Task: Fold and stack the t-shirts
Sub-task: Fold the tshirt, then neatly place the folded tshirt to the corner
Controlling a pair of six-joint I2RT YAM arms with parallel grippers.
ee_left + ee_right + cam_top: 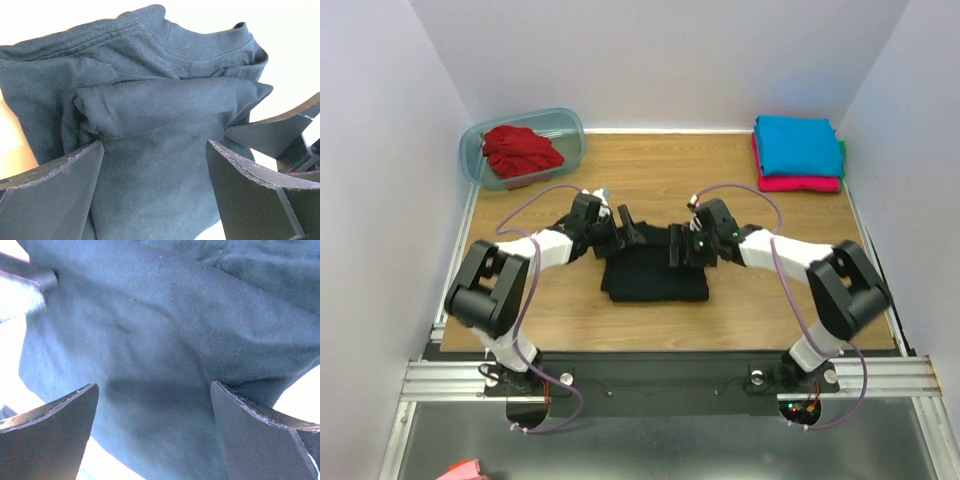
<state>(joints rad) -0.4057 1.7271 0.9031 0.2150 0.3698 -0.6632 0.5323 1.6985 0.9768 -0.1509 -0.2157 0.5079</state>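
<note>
Top external shows left gripper (636,232) and right gripper (678,246) wide open, empty, over the black t-shirt (655,278) mid-desk. Folding seems unfinished; next, both should probably pinch an edge.

tub (572,130): translucent blue-grey plastic, far-left table corner | table (650,170): wooden top | walls (660,60): white, three sides

The dark shirt (165,340) is seen filling nearly the whole view, creased and folded over. The right gripper (154,390) is held wide apart above it, with nothing clasped between its fingers (55,435). Contact with the cloth cannot be established.
</note>
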